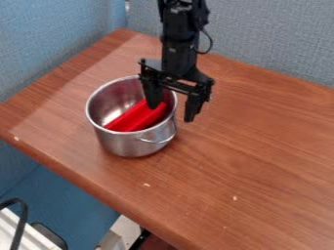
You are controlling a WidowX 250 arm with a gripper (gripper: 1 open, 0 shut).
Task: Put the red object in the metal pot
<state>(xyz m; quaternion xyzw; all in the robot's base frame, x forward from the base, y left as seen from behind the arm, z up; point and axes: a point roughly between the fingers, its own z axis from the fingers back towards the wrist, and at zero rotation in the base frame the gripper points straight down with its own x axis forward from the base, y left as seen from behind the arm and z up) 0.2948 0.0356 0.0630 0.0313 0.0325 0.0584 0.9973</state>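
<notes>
We found the red object lying aslant inside the pot, propped against its wall toward three o'clock, so the placing looked done. At the pot's two o'clock rim the gripper hung spread and empty, masking the object's far end. The table ran past the frame.

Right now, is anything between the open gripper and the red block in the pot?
In the camera view nothing shows between them: the gripper hangs open at the pot rim, with the red block lying inside just below its fingers.
</notes>
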